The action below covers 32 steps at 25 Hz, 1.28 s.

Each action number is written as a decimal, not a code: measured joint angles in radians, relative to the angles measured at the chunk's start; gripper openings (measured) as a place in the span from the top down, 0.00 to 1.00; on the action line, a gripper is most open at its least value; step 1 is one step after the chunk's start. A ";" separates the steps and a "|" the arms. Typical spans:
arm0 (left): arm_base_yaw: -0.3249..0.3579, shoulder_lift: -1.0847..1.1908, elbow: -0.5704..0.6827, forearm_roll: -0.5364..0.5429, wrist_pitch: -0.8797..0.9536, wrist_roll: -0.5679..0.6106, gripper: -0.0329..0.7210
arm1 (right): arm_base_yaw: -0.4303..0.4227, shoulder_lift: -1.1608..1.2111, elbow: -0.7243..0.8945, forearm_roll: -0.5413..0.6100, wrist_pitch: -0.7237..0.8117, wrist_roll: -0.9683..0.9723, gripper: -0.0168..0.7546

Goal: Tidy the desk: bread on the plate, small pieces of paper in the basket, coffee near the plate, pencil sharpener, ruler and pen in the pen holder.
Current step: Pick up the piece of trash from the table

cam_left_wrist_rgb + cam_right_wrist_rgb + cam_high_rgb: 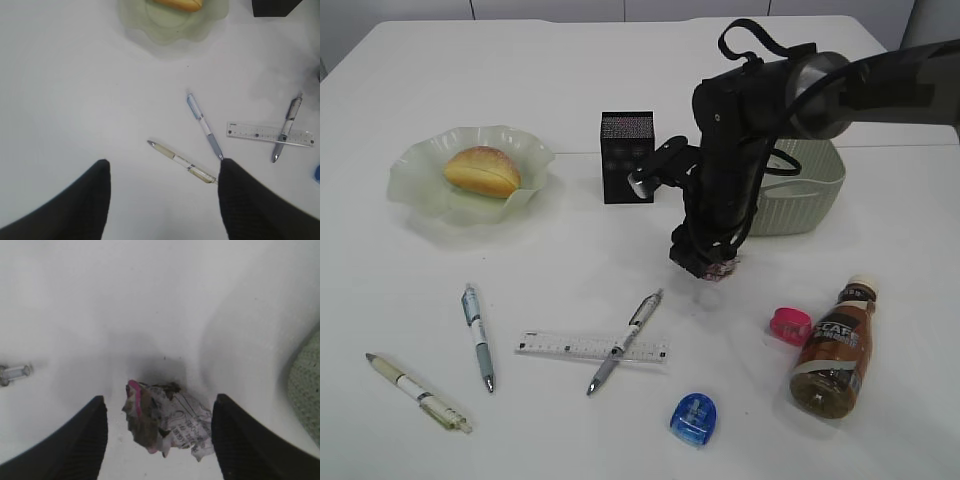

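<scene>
Right gripper (159, 440) straddles crumpled paper (165, 420) near basket (306, 385).

White desk (570, 80) bearing: ruffled green plate (420, 195), far left; black pen holder (626, 157), centre far; sage basket (815, 190), far right; crumpled paper (167, 420), centre; three pens (478, 336) (418, 392) (625, 341), the last lying across a clear ruler (560, 348); blue sharpener (694, 418) and pink sharpener (789, 325); coffee bottle (835, 350), near right.

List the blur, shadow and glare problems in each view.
Exterior view: even light, sharp, soft shadow under the right gripper. Left wrist view: plate slightly soft, dark fingers blurred. Right wrist view: hazy, crumpled paper soft, dark shadow behind it.
</scene>
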<state>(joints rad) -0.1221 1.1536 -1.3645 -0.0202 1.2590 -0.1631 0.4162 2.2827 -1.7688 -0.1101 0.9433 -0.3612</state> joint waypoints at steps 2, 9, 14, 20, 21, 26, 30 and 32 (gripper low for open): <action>0.000 0.000 0.000 0.000 0.000 0.000 0.31 | 0.000 0.000 0.000 0.000 0.000 0.000 0.34; 0.000 0.000 0.000 0.000 0.000 0.000 0.31 | 0.000 0.000 0.000 0.000 0.000 0.000 0.59; 0.000 0.000 0.000 0.000 0.000 0.000 0.31 | 0.000 0.000 0.000 0.000 0.000 0.000 0.70; 0.000 0.000 0.000 0.000 0.000 0.000 0.31 | 0.000 0.000 0.000 0.000 0.000 0.004 0.83; 0.000 0.000 0.000 0.000 0.000 0.000 0.31 | 0.000 0.000 0.000 0.002 0.004 0.006 0.87; 0.000 0.000 0.000 0.000 0.000 0.000 0.31 | 0.000 0.000 0.000 0.031 0.026 0.010 0.96; 0.000 0.000 0.000 0.000 0.000 0.000 0.31 | 0.000 0.000 0.000 0.042 0.044 0.015 0.96; 0.000 0.000 0.000 0.000 0.000 0.000 0.31 | 0.000 0.000 0.000 0.046 0.050 0.028 0.96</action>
<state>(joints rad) -0.1221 1.1536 -1.3645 -0.0202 1.2590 -0.1631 0.4162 2.2827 -1.7688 -0.0644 0.9937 -0.3337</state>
